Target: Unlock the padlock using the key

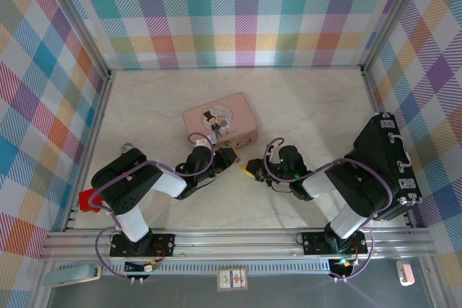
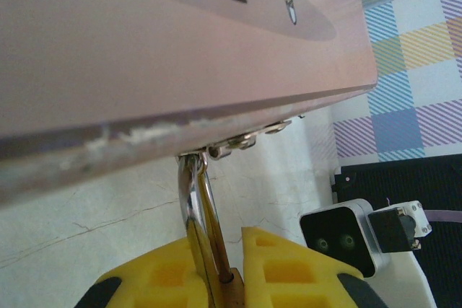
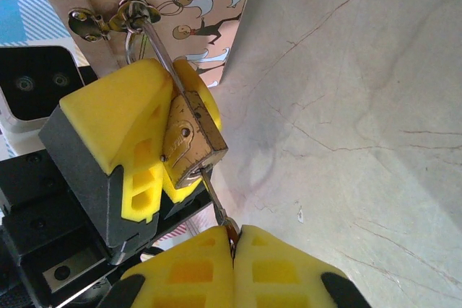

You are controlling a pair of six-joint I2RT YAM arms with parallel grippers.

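- The pink case point(image 1: 220, 119) lies flat on the pale table point(image 1: 310, 106), and both arms meet at its near edge.
- The padlock point(image 3: 189, 142), small and brass, hangs off the metal hasp point(image 3: 108, 19) on the case's near side, with its silver shackle point(image 2: 195, 200) threaded through the hasp loop.
- The left gripper point(image 2: 220, 279) reaches in just below the case's near edge. Its yellow jaws pinch the padlock body from both sides, and the shackle rises from between them to the case.
- The key point(image 3: 216, 203), a thin dark sliver, sticks out of the end of the padlock that points away from the case. Its tip sits in the keyway.
- The right gripper point(image 3: 234, 239) sits just beyond the padlock on the side away from the case. Its yellow jaws are pressed together on the key's head.
- A black case point(image 1: 386, 160) stands well off to the right of the pink case, by the checked wall.
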